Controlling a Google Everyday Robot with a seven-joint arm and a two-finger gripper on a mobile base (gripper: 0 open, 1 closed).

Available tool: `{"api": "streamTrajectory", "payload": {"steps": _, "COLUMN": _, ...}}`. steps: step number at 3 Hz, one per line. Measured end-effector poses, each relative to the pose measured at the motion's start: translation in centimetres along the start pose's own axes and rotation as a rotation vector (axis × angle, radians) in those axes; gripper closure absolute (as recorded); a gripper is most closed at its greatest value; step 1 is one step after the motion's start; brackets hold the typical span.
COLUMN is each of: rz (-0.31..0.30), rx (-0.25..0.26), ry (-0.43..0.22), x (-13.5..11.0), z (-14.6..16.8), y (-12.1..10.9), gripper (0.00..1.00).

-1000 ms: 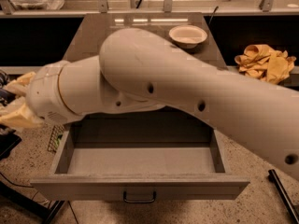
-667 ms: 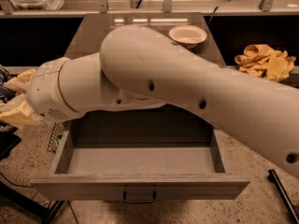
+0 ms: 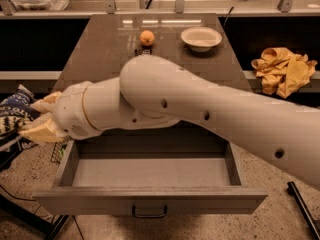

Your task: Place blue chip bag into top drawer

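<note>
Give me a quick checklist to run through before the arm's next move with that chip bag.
1. Top drawer open: ok, pulled well out.
2. Drawer interior free: ok, nothing visible on the floor that shows.
3. Blue chip bag held in the claw: ok, gripped at the far left of the view.
4. Bag above the drawer: not ok, it hangs outside, left of the drawer's left wall.
5. Back of the drawer clear: cannot tell, the arm hides it.
6. Orange and bowl out of the way: ok, both sit far back on the tabletop.
</note>
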State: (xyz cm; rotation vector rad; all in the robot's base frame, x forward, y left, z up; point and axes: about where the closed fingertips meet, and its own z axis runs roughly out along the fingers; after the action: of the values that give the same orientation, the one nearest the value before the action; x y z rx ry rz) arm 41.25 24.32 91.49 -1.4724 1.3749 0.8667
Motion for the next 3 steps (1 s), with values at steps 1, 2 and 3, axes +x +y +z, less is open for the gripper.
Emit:
{"api": "streamTrajectory", "payload": {"steps": 1, "rz": 0.075, "rx": 0.037, "ry": -0.069, "x": 5.1, "z": -0.6, "y": -0.7, "gripper": 1.00}}
{"api": "streamTrajectory", "payload": {"steps": 2, "rz": 0.135, "rx": 0.105, "ry": -0.143, "x": 9.9, "z": -2.4, "y": -1.0, "gripper": 1.00}}
{"api": "streamTrajectory", "payload": {"steps": 3, "rz": 0.182, "rx": 0.145, "ry": -0.144, "x": 12.9, "z": -4.2, "y": -1.6, "gripper": 1.00}}
